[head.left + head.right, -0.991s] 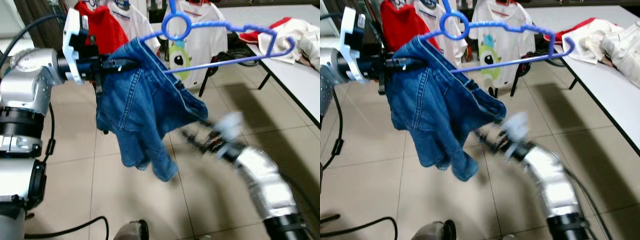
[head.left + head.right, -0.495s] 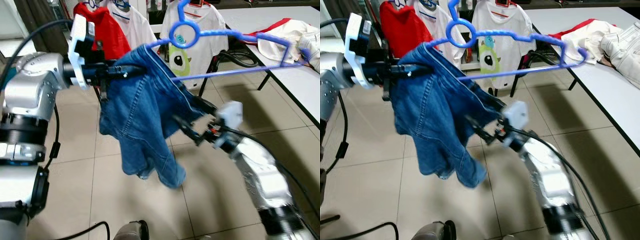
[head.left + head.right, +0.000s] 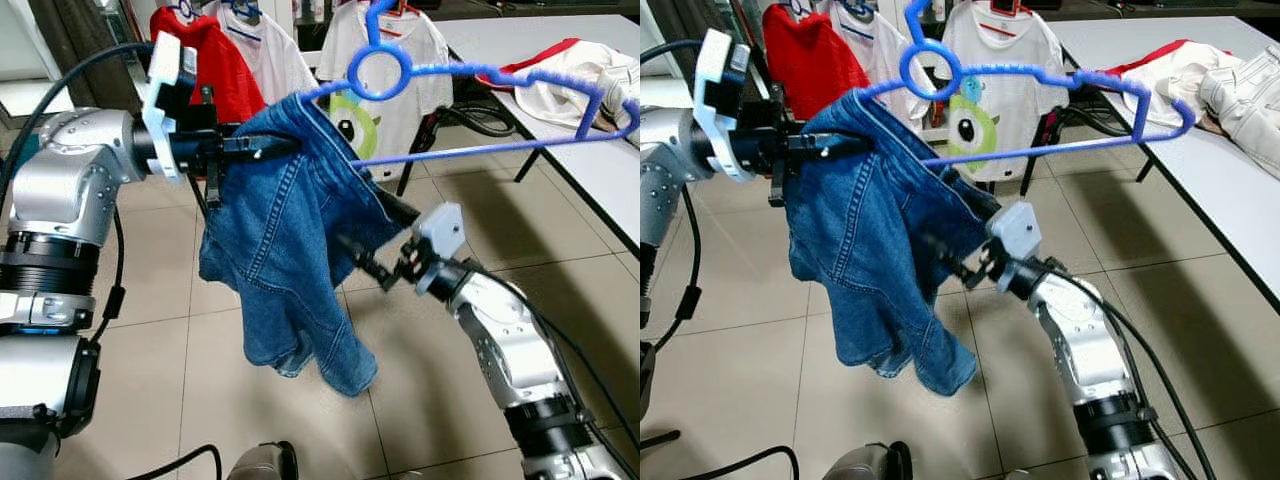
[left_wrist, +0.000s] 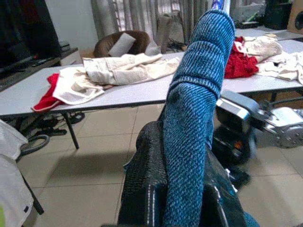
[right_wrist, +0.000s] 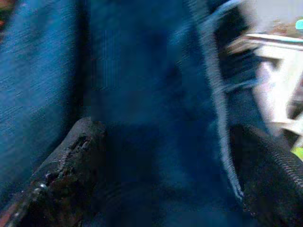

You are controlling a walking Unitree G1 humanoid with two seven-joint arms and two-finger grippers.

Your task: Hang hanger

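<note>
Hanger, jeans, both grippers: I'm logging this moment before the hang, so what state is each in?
Blue hanger: held up in the air, not on a rail, jeans draped over one end.
Jeans: hanging loose from the hanger.
Left gripper: shut on the jeans-covered hanger end.
Right gripper: open, fingers at the denim.
Clothes: heaped on the table.

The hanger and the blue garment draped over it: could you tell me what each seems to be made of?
The hanger looks like moulded plastic, bright blue with a matte, slightly bumpy surface and a ring below its hook. The garment looks like denim: mid-blue woven cloth with lighter stitched seams, and the left wrist view shows a diagonal twill weave. The left pincer holds both up by the hanger's end.
</note>
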